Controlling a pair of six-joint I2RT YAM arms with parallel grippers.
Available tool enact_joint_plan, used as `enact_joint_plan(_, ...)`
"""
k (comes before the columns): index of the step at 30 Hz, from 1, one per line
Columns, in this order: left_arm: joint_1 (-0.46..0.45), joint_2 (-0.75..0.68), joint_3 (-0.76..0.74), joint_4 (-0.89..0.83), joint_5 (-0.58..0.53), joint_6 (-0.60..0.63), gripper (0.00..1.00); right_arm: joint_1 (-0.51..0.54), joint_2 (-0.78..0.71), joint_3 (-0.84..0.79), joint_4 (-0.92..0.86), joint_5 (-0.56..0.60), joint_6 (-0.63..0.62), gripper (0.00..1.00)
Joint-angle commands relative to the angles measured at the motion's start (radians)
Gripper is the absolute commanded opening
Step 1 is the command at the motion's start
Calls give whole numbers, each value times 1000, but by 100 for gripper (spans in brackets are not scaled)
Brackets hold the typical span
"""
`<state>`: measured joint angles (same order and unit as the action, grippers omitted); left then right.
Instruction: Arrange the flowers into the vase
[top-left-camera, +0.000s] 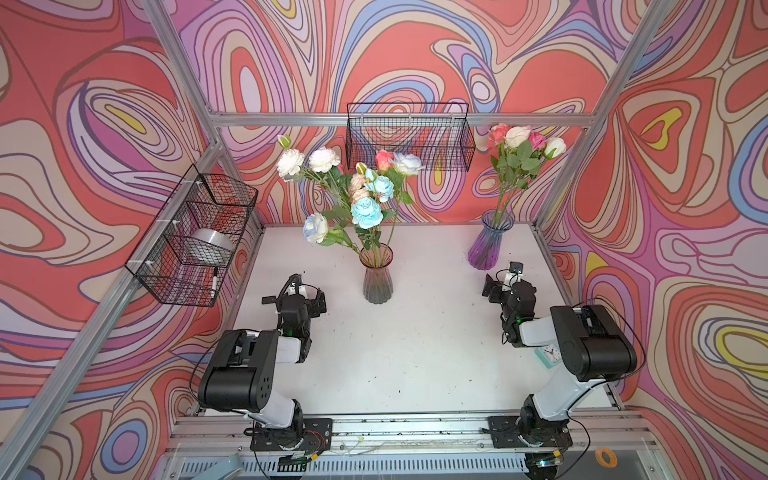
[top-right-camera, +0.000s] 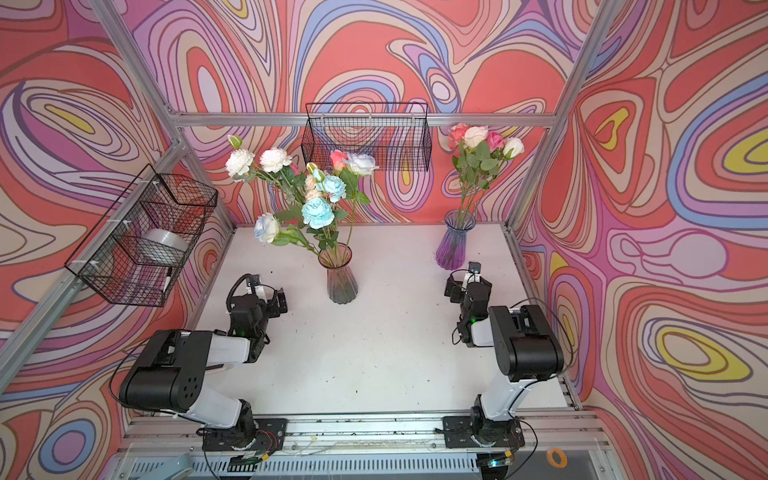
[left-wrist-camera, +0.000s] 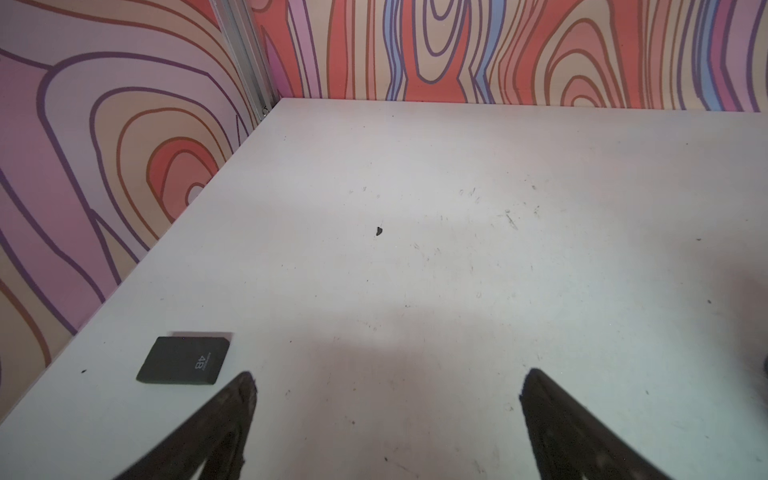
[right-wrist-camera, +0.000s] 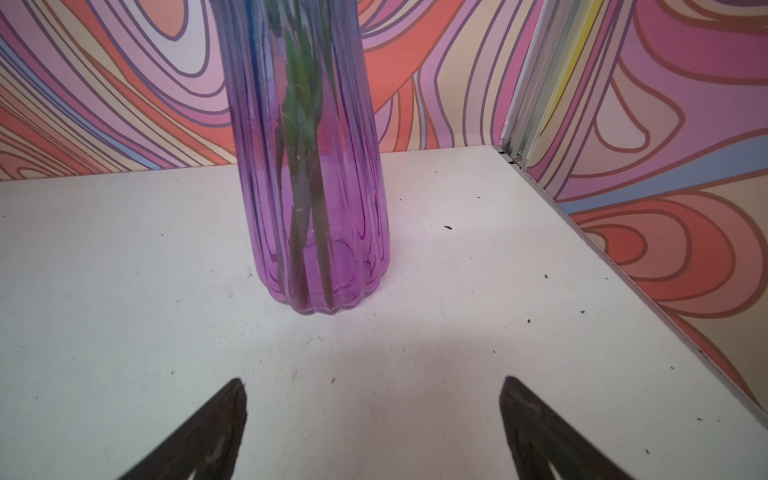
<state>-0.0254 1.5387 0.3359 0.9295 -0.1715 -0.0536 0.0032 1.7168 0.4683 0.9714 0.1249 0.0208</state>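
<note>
Several flowers, white, pale blue and pink, stand spread out in a smoky ribbed glass vase at the table's middle back. More pink and white roses stand in a purple ribbed vase at the back right; their green stems show through the glass. My left gripper hovers open over bare table, left of the smoky vase. My right gripper is open and empty, just in front of the purple vase.
A wire basket on the left wall holds a tape roll and a marker. Another wire basket hangs on the back rail. A black eraser lies near my left fingers. A small teal clock sits under my right arm.
</note>
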Motion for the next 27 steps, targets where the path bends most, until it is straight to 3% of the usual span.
enact_joint_plan(1,2,-1,18,-3,-20,-5,100,-2,-7,-3,-7,-15,13,98)
enact_joint_plan(27,2,0,18,-2,-16,-3,100,6,-6,-2,-7,-5,7,98)
